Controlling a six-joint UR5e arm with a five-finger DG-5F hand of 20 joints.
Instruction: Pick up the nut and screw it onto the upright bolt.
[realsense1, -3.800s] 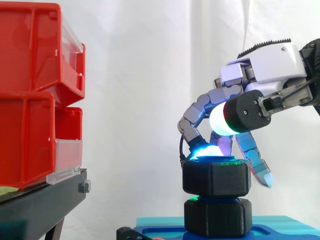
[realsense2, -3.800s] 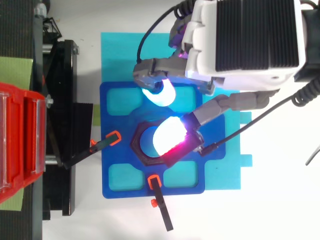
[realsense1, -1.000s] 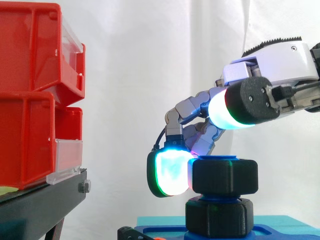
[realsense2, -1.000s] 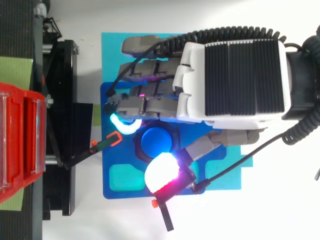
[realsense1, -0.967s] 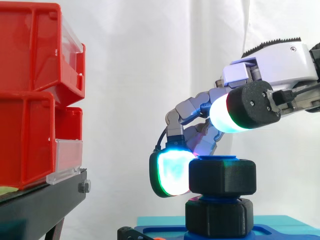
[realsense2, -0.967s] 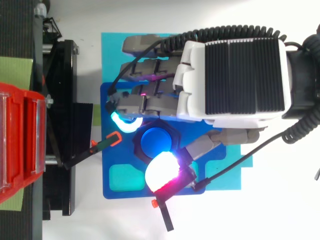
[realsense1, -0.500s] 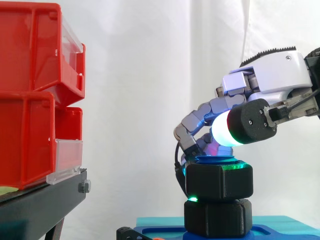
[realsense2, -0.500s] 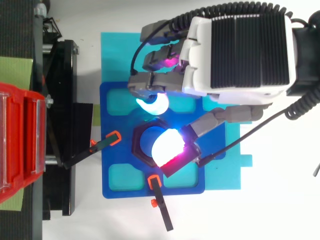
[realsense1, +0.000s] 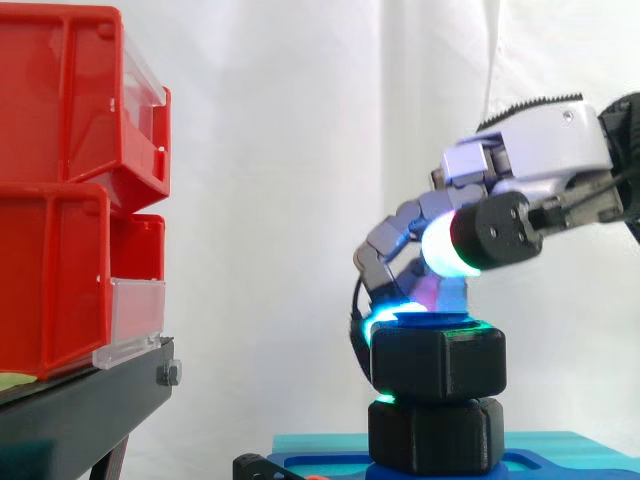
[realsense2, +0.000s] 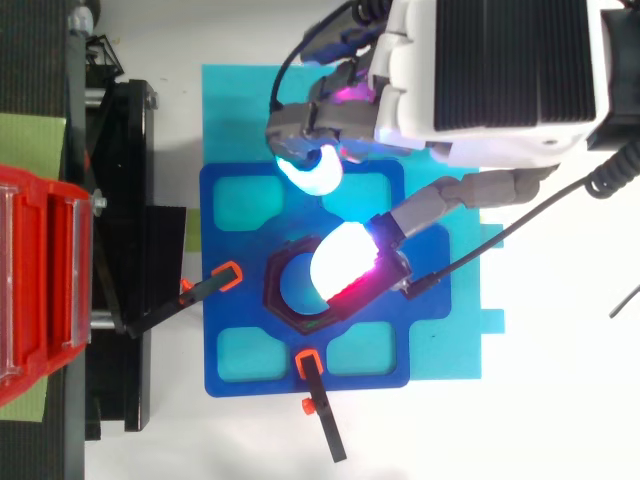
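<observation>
The black hex nut (realsense1: 438, 362) (realsense2: 281, 293) sits on the upright blue bolt (realsense1: 430, 318), above a second black hex piece (realsense1: 435, 435) on the blue fixture plate (realsense2: 240, 335). My hand (realsense1: 535, 140) (realsense2: 500, 60) hangs over the nut from the right with its fingers curled down. One cyan-glowing fingertip (realsense1: 384, 316) (realsense2: 310, 175) is behind the nut, clear of it. The thumb pad (realsense1: 445, 245) (realsense2: 340, 265), glowing white and red, hovers above the nut without touching it. Nothing is clasped between thumb and fingers.
Red bins (realsense1: 70, 190) (realsense2: 35, 290) are stacked on a black stand (realsense1: 90, 400) to the left. Two orange-tipped clamps (realsense2: 228, 275) (realsense2: 308, 362) hold the fixture plate, which lies on a cyan mat (realsense2: 235, 110).
A second ago the fingers reached round the nut's left side with the thumb on its near side. They have since curled back behind it.
</observation>
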